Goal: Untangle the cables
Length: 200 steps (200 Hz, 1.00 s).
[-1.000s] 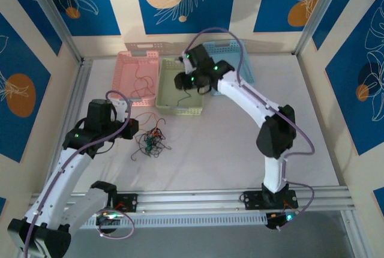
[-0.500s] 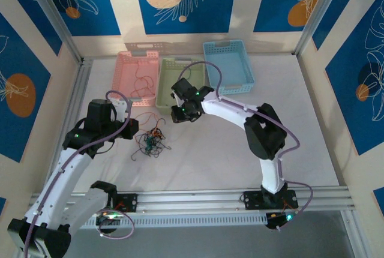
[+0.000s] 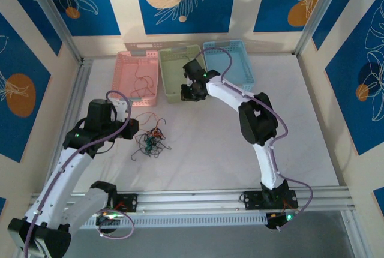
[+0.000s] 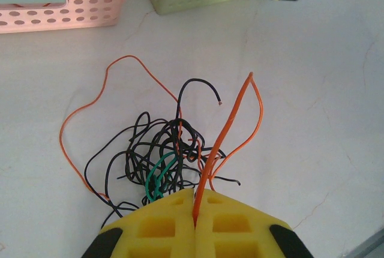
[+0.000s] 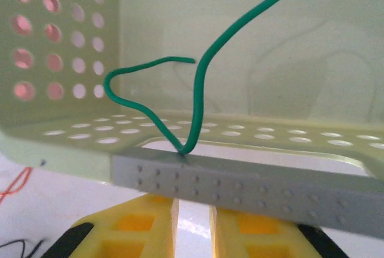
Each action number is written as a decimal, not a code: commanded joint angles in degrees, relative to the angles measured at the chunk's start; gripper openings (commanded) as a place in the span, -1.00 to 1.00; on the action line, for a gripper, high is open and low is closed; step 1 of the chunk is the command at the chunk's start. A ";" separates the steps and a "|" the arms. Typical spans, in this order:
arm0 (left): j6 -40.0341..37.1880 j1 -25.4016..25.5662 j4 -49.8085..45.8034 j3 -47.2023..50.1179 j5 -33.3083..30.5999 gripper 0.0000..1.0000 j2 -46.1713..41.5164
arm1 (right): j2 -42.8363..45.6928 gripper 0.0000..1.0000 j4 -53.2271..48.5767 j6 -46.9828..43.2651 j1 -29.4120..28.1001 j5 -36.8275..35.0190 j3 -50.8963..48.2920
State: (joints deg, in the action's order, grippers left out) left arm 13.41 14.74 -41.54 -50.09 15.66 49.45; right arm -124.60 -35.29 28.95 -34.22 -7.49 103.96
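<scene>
Top view: cables [image 3: 150, 141], a knotted clump on the table [image 3: 210, 150], just beside the left gripper [image 3: 131, 129]; right gripper [image 3: 190, 92] at the near side of the green basket [image 3: 174, 66].
Left wrist view: yellow fingers [image 4: 231, 225] pressed together on one orange wire [image 4: 231, 120] rising from the clump.
Right wrist view: fingers [image 5: 150, 222] narrowly parted, tips hidden behind a grey strip [image 5: 252, 189]; green wire [image 5: 201, 84] rises from the strip; hold cannot be told.
</scene>
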 commanded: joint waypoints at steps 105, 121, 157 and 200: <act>-0.40 -0.39 -0.17 0.30 0.56 -1.00 -0.50 | 29.22 0.14 29.54 -2.67 -20.14 7.41 -46.73; -0.40 -0.46 -0.24 0.25 0.42 -1.00 -0.58 | 27.83 0.15 30.35 -3.82 -22.48 7.45 -46.45; -0.40 -0.41 -0.23 0.26 0.44 -1.00 -0.59 | 21.52 0.16 26.94 -6.19 -25.87 2.26 -40.65; -0.38 -0.42 -0.16 0.30 0.51 -1.00 -0.50 | 18.49 0.11 24.68 -6.50 -26.68 -4.88 -37.85</act>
State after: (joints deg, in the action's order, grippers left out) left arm 13.41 14.74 -41.56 -50.06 15.64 49.58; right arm -105.36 -8.47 23.73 -60.75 -6.46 64.10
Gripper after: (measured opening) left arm 0.065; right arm 0.572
